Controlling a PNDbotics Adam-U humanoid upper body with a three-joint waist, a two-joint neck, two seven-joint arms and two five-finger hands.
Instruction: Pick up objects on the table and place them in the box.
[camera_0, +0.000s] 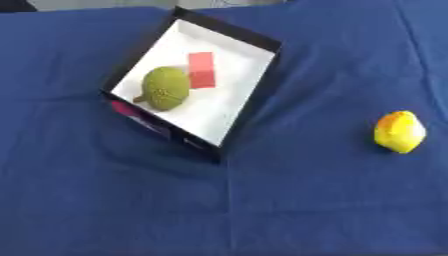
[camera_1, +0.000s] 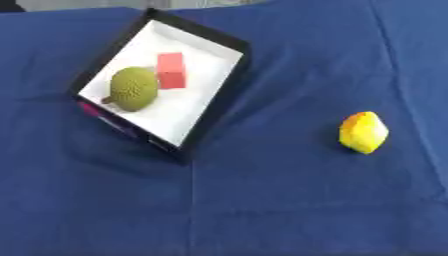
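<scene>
Neither robot hand shows in either view, so you cannot tell how their fingers are set. The yellow fruit (camera_0: 400, 131) lies alone on the blue tabletop (camera_0: 306, 210) at three o'clock, well apart from the box (camera_0: 229, 35) at eleven, which already holds a green bumpy fruit (camera_0: 165, 88) and a red block (camera_0: 202, 69). Bring your right hand over the fruit, curl round its middle, and lift clear of the rim.

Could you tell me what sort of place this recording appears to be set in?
Probably a staged tabletop for pick-and-place practice, not a home: a table under a blue cloth, a white-lined black box holding a green bumpy fruit and a red block, and a yellow fruit lying apart.
</scene>
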